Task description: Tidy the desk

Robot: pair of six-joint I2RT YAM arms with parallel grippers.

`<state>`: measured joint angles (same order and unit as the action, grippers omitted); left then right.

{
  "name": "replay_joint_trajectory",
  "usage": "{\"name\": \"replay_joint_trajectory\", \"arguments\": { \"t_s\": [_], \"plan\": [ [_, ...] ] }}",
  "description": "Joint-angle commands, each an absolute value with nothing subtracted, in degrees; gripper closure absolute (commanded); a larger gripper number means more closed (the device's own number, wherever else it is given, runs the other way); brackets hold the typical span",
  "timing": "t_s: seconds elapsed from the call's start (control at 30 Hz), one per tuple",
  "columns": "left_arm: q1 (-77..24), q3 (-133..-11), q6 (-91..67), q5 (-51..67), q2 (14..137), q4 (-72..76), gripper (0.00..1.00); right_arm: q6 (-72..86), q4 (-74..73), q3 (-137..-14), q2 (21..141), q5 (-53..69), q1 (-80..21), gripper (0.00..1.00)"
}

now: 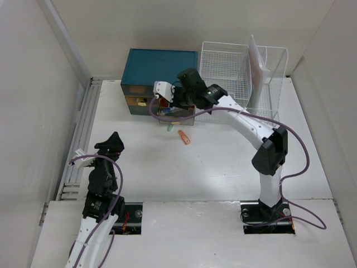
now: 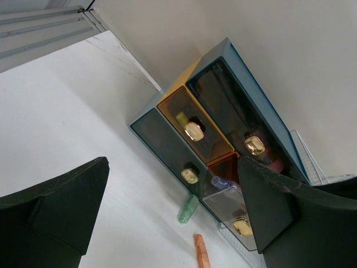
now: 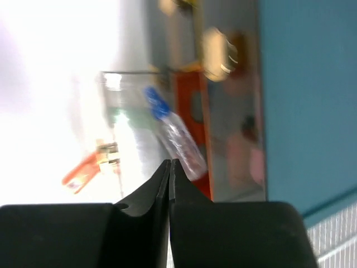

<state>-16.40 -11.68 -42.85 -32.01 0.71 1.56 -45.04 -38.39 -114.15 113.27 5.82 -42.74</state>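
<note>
The flat white rectangular counter (image 1: 223,167) spreads beneath both arms, matte and smooth, with a ribbed grey metal rail (image 1: 81,139) along its left edge. The left gripper (image 1: 110,143) hangs above the counter's near left part, its black jaws spread as wide as they go, with nothing between them. The right gripper (image 3: 169,164) is over the far side of the counter, its two tapered black fingers pressed flat together and holding nothing.

Just beyond its tips a clear plastic drawer (image 2: 223,204) stands out from the boxy teal drawer cabinet (image 1: 162,64); a transparent bottle with a blue cap (image 3: 175,131) lies inside. The drawers carry glossy gold knobs (image 2: 194,131). On the counter before the cabinet lie a slim orange marker (image 1: 184,137) and a small translucent green tube (image 1: 170,128). A white wire basket (image 1: 223,61) stands right of the cabinet.
</note>
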Motion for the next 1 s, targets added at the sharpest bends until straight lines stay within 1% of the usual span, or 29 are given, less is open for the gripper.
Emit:
{"name": "replay_joint_trajectory", "arguments": {
  "t_s": [0.0,0.07,0.1,0.2,0.27,0.5,0.63,0.73,0.87,0.97],
  "plan": [
    [-16.5,-11.3,-41.8,-31.6,-2.0,4.7,0.0,-51.0,-47.9,-113.6,110.0,22.1,-42.0,0.99],
    [-16.5,-11.3,-41.8,-31.6,-2.0,4.7,0.0,-55.2,-53.2,-113.6,112.3,29.0,-42.0,0.99],
    [-16.5,-11.3,-41.8,-31.6,-2.0,4.7,0.0,-56.5,-56.6,-113.6,113.0,30.3,-42.0,0.99],
    [-16.5,-11.3,-41.8,-31.6,-2.0,4.7,0.0,-59.2,-59.1,-113.6,115.6,32.0,-42.0,1.0],
    [-16.5,-11.3,-41.8,-31.6,-2.0,4.7,0.0,-59.2,-59.1,-112.9,116.4,30.3,-42.0,1.0],
    [-16.5,-11.3,-41.8,-31.6,-2.0,4.7,0.0,-52.5,-46.8,-107.3,116.4,21.5,-42.0,1.0],
    [-16.5,-11.3,-41.8,-31.6,-2.0,4.7,0.0,-47.1,-38.7,-104.6,116.4,11.8,-42.0,1.0],
    [-16.5,-11.3,-41.8,-31.6,-2.0,4.7,0.0,-44.0,-31.6,-101.7,115.8,7.2,-42.0,1.0],
    [-16.5,-11.3,-41.8,-31.6,-2.0,4.7,0.0,-41.8,-27.6,-101.7,116.6,-0.1,-42.0,1.0],
    [-16.5,-11.3,-41.8,-31.6,-2.0,4.7,0.0,-40.6,-25.1,-102.9,117.9,-3.0,-42.0,1.0]
  ]
}}
